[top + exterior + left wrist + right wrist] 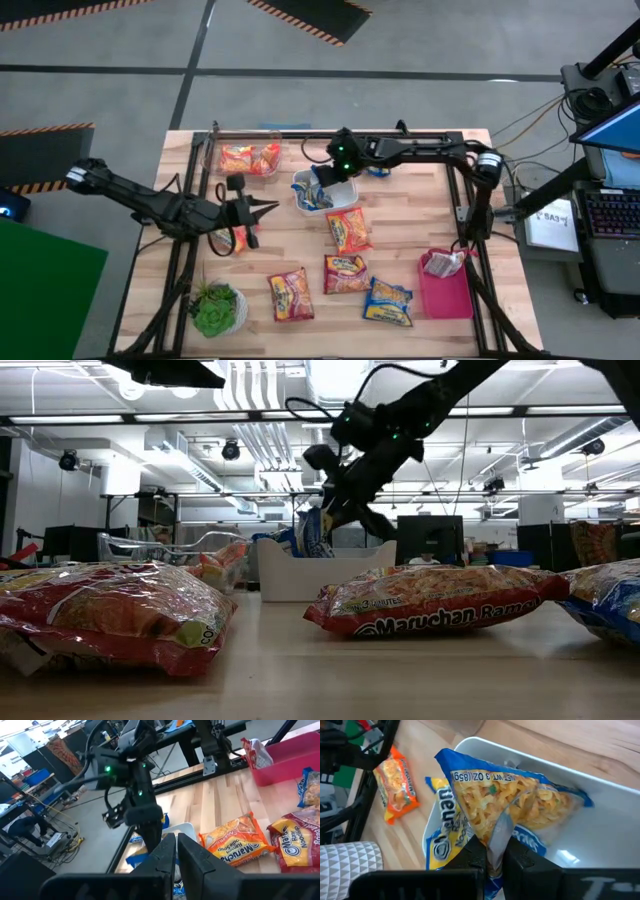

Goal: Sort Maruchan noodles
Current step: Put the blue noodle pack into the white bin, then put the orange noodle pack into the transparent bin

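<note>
While the plant (pixel 213 312) sits in its pot on the near left corner of the wooden table (pixel 400 215), four loose ramen packets are strung along the near edge: a red-pink one (pixel 290 295), a dark red one (pixel 346 274) reading "Maruchan Ramen" in the low view, a blue one (pixel 389 302), and further in an orange packet (pixel 349 229). Over on the near right there's a pink bin (pixel 447 290) with a packet (pixel 444 263) poking out of its far end. Moving back, the left gripper (pixel 268 211) hangs mid-table on the left with its fingers pressed together and nothing between them; an orange packet (pixel 226 239) lies on the table just under that arm, and from these views it's hard to say if anything touches it. Past that is the white bin (pixel 344 194), and the right gripper (pixel 326 182) is right over it, pinched onto the edge of a blue packet (pixel 510 800), which hangs down into the bin on top of another blue packet (pixel 445 827) already in there. Far left at the back edge, a clear bin (pixel 212 158) has a couple of orange packets (pixel 249 158) in it. Beyond the table it's just a workshop with desks and monitors.
</note>
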Controlling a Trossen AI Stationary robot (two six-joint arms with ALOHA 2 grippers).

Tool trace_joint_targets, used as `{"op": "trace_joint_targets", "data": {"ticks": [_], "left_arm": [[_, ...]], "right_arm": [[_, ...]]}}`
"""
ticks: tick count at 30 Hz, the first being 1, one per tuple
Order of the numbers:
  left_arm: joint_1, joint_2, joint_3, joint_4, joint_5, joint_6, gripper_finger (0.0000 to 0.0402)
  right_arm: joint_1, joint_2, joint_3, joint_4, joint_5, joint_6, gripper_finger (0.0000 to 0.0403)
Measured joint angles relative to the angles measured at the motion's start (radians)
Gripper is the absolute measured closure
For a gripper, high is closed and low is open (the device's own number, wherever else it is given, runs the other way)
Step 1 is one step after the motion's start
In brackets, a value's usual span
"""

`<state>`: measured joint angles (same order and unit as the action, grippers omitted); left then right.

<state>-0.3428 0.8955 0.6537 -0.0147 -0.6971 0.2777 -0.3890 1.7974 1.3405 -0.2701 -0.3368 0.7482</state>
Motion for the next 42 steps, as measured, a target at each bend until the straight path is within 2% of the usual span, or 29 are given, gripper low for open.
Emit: {"op": "trace_joint_targets", "data": {"ticks": [5, 8, 13, 21, 26, 33, 38, 42], "left_arm": [[0.0, 0.001, 0.0, 0.002, 0.0, 0.001, 0.04], [0.0, 0.001, 0.0, 0.011, 0.001, 0.001, 0.04], [0.0, 0.002, 0.0, 0.018, 0.001, 0.002, 0.04], [0.0, 0.002, 0.0, 0.023, 0.002, 0.002, 0.04], [0.0, 0.002, 0.0, 0.029, 0.002, 0.0, 0.04], [0.0, 0.002, 0.0, 0.044, 0.002, -0.014, 0.04], [0.0, 0.003, 0.0, 0.055, 0.002, -0.023, 0.04], [0.0, 0.003, 0.002, 0.064, 0.003, -0.027, 0.04]], "right_arm": [[-0.001, 0.055, 0.034, 0.0, -0.004, -0.001, 0.0385], [0.0, 0.068, 0.038, -0.003, -0.001, -0.014, 0.0371], [0.0, 0.065, 0.036, -0.023, 0.046, -0.046, 0.032], [-0.002, 0.036, 0.035, -0.069, 0.023, -0.053, 0.0234], [-0.002, -0.041, 0.045, -0.173, 0.015, -0.074, 0.0208], [0.026, -0.229, 0.046, -0.429, -0.002, -0.136, 0.0202], [0.116, -0.344, 0.008, -0.579, 0.106, -0.153, 0.0202], [0.198, -0.396, -0.08, -0.585, 0.136, -0.084, 0.0202]]}}
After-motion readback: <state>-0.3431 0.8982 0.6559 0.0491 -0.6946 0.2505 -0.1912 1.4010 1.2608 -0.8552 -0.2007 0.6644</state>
